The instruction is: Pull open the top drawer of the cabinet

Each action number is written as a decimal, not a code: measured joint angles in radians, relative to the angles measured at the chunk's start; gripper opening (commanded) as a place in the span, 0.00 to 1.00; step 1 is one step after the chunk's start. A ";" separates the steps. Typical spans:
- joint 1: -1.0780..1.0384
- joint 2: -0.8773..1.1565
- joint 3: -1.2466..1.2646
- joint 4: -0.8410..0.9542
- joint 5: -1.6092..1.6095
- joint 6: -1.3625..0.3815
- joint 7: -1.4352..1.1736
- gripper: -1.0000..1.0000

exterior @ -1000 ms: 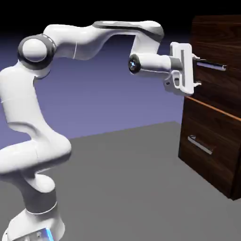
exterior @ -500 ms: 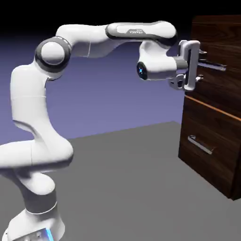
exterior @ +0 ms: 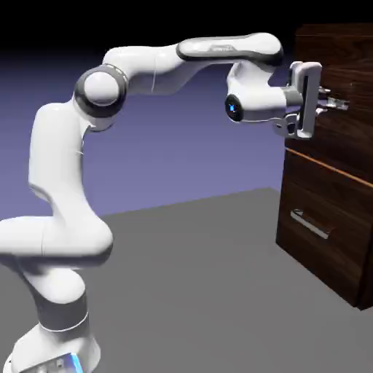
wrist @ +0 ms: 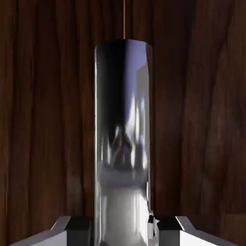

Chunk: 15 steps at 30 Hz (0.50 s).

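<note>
Two drawers: the cabinet (exterior: 331, 156) stood at the right edge of the outside view, one drawer above the other.
Cabinet look: it was tall, dark brown wood, with a thin orange line (exterior: 328, 169) between the drawers.
Top drawer: the top drawer (exterior: 344, 76) was in the upper right of the outside view, and its front looked level with the rest of the cabinet.
Top handle: the silver bar handle (wrist: 123, 139) filled the middle of the hand view as a shiny bar running up and down, with dark wood behind it.
Lower drawer: the lower drawer (exterior: 328, 226) was at the right, below the middle, with its own silver handle (exterior: 309, 224).
Arm: the white arm (exterior: 65, 182) rose from the lower left of the outside view and reached across the top toward the right.
Hand: the hand (exterior: 329, 100) was in the upper right, right at the top drawer's front.
Hand state: the hand was clenched around the top handle, with a grey fingertip (wrist: 77, 226) pressed on each side of the bar at the bottom of the hand view.
Floor: the grey floor (exterior: 204, 291) lay across the lower part of the outside view.
</note>
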 measured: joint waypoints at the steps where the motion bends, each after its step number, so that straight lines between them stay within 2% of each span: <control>1: 0.036 0.008 -0.032 -0.022 0.010 -0.004 -0.015 0.00; 15: 0.543 0.016 -0.500 -0.278 0.042 -0.048 -0.060 0.00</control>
